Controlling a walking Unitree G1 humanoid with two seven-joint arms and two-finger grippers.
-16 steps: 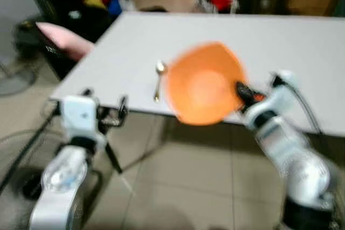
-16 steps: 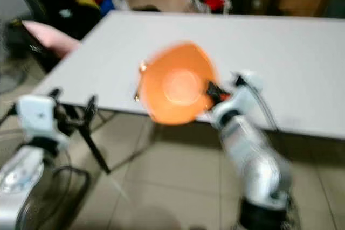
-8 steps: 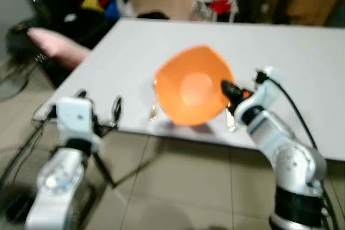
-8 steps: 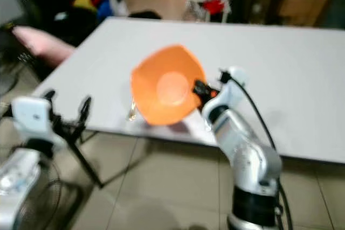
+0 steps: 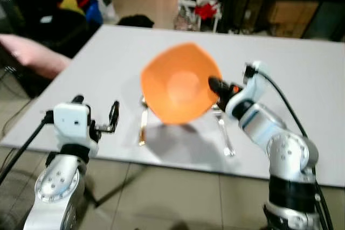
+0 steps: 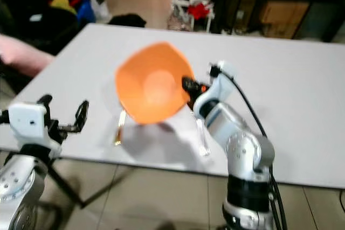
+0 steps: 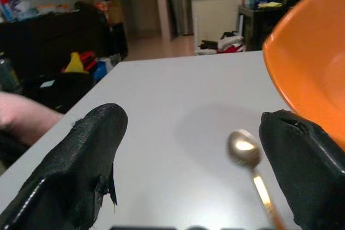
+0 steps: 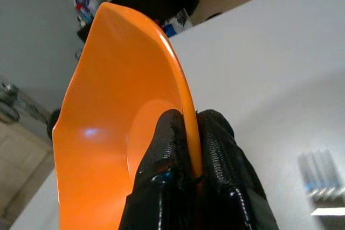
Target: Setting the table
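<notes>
Two eye views show my right gripper clamping the rim of an empty orange bowl tilted above the white table, between a gold spoon and fork, while my left wrist view shows my left gripper spread apart near that spoon.

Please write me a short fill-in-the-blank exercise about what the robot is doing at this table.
1. The right gripper pinches the rim of the ____ bowl.
2. The left gripper is ____, holding nothing.
3. The gold spoon lies on the ____ table.
4. The bowl is held ____ the table, tilted.

Missing words: orange; open; white; above
</notes>
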